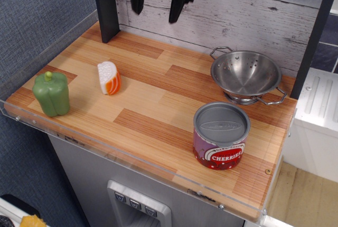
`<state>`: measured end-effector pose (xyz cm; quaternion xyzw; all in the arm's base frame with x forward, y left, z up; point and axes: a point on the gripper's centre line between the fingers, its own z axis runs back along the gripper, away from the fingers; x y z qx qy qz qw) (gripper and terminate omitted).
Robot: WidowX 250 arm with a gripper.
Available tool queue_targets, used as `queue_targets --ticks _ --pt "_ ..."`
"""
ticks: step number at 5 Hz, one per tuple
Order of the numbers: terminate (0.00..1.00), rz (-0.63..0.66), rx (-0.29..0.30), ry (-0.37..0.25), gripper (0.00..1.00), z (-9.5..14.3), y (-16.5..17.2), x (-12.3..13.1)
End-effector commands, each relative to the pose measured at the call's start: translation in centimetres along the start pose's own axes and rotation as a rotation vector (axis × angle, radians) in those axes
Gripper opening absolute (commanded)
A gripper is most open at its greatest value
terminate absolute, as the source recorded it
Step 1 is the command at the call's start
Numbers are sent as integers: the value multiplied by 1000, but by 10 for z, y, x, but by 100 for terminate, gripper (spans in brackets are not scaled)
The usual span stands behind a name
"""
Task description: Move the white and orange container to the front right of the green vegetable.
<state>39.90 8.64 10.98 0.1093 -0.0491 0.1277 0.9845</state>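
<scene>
The white and orange container (109, 77) lies on the wooden counter at the left, free of the gripper. The green vegetable (52, 93), a light green bell pepper with a short stem, stands to its left near the counter's front left corner. My gripper (157, 9) hangs high at the top of the view in front of the back wall, well above and to the right of the container. Its black fingers (177, 9) point down, spread apart, with nothing between them.
A steel colander (246, 75) sits at the back right. A purple and red cherries can (220, 135) with a grey lid stands at the front right. A dark post (104, 5) rises at the back left. A clear rim (105, 148) lines the counter's front edge.
</scene>
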Motion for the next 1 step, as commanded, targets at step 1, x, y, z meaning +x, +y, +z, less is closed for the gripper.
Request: queue_targets --ticks 1 --pt "100 -30 -44 -84 100 25 -3 -6"
